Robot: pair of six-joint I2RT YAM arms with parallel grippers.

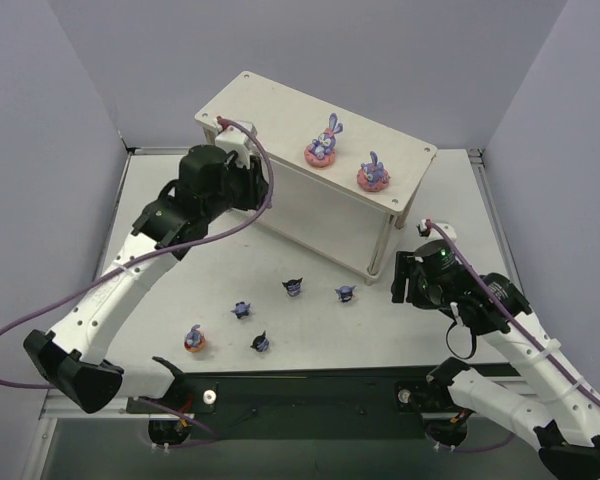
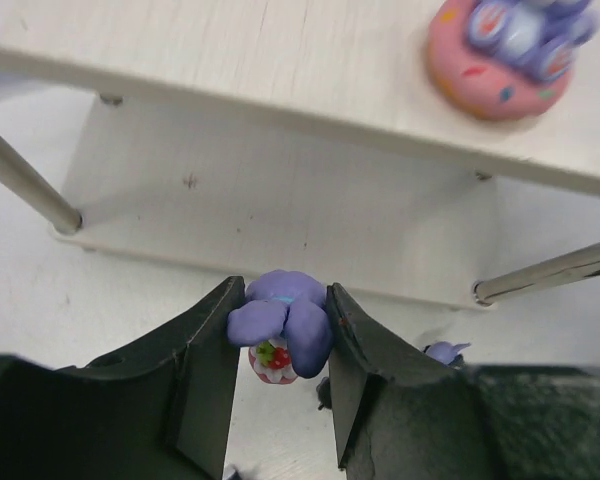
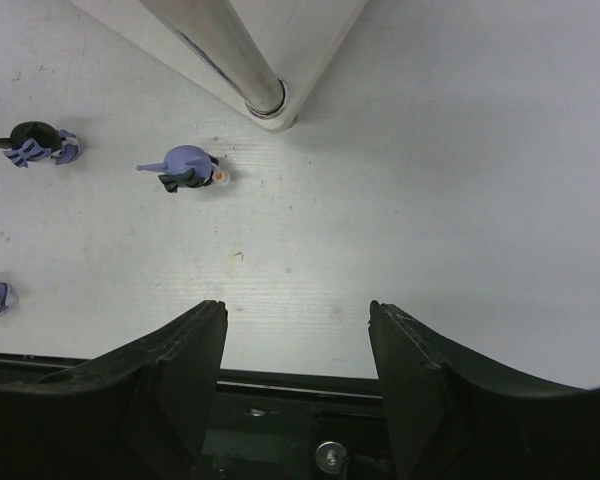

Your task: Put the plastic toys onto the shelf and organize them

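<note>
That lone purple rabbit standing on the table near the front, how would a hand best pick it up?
Probably from straight above, pinching the purple rabbit across its body just over the round base: it stands upright, ears up, with room either side.

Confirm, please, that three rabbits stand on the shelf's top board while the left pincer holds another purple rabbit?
Not three: the top external view shows two rabbits on the shelf's top board. The left pincer does hold another purple rabbit.
</note>
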